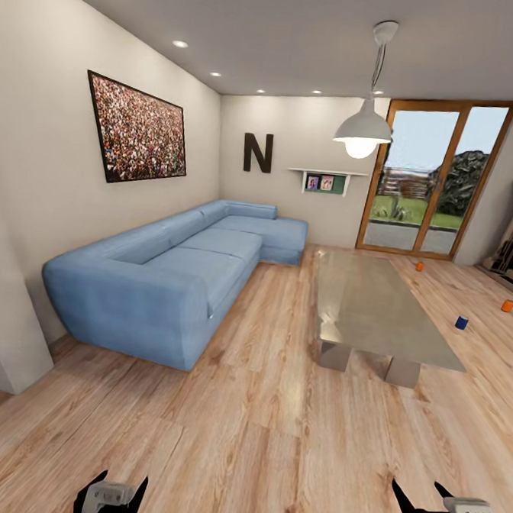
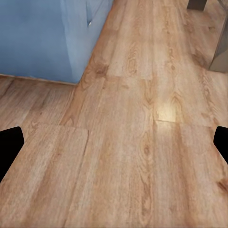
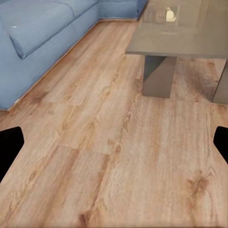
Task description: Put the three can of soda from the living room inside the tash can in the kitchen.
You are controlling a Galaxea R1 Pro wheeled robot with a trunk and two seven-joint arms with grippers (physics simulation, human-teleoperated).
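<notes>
From my feed, both the left end effector (image 1: pixel 110 495) and right end effector (image 1: pixel 432 504) hang spread and empty low over the wood floor (image 1: pixel 276 411), while the blue can (image 1: pixel 461 322) and two orange cans (image 1: pixel 507 305) (image 1: pixel 419 266) stand far off at one o'clock on the floor beyond the glass table (image 1: pixel 375 311), too small to read.

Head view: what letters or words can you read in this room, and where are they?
"N": a big dark letter on the far wall.
Cans on the floor: too small to read any label.
Small pictures on the shelf: too blurred to read.
Nothing else has writing.
</notes>
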